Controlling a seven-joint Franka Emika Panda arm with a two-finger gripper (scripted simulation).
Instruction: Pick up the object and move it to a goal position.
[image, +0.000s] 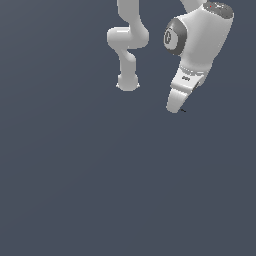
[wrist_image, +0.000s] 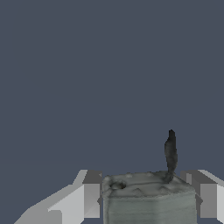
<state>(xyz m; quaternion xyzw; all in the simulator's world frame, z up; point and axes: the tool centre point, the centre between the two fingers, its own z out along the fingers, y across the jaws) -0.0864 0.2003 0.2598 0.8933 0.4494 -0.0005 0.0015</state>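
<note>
The gripper held the small grey object clamped between its two fingers, raised toward the exterior view's upper right, and since the grip looked firm, a quick swing could probably not shake the piece loose.

1 arm, 1 object, 2 fingers

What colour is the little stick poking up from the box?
Black; the stub shows best in the wrist view.
</note>
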